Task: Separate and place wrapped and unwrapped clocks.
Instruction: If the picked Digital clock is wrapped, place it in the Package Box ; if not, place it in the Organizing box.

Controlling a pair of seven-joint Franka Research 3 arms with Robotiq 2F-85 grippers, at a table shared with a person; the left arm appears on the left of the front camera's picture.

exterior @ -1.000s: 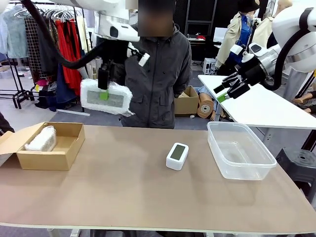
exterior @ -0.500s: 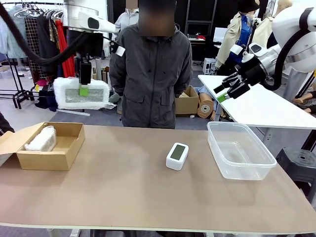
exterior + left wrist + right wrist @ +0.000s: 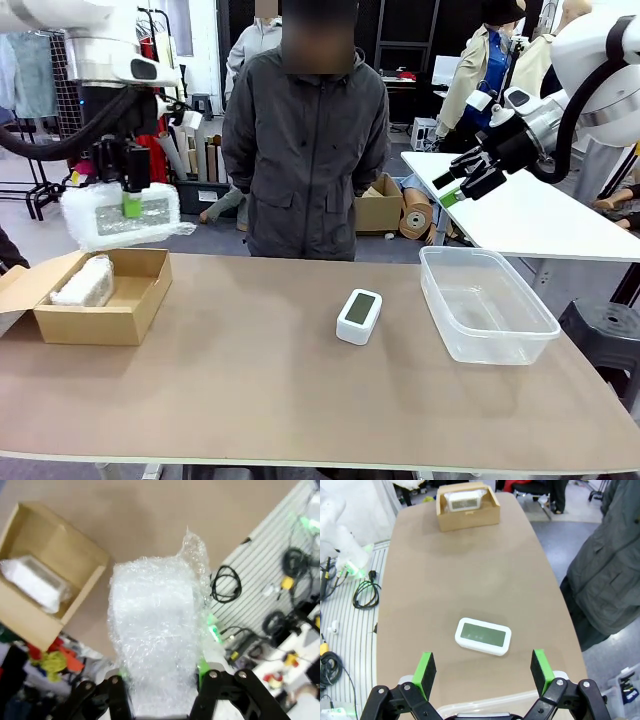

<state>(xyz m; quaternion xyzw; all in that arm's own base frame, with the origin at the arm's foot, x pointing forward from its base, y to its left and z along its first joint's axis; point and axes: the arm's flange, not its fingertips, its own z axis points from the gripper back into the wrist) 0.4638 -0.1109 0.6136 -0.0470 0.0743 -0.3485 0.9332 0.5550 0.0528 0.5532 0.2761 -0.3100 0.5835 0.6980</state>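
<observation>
While the left tool [image 3: 130, 198] clenches a wrapped clock [image 3: 112, 222] aloft near the box [image 3: 95, 325] at the left end of the worktop [image 3: 250, 385], another bundle [image 3: 84, 283] lies inside it. The right tool [image 3: 452, 187] hangs released, high beyond the far edge of the tub [image 3: 435, 300]. The bare clock [image 3: 358, 316] sits mid-worktop, clear of both, with open surface around it.

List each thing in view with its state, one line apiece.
held wrapped clock, airborne in left end effector
left end effector, shut on held wrapped clock
boxed wrapped clock, lying inside cardboard box
cardboard box, open, on table
bare clock, on table, untouched
plastic tub, open-topped
right end effector, open, raised
</observation>
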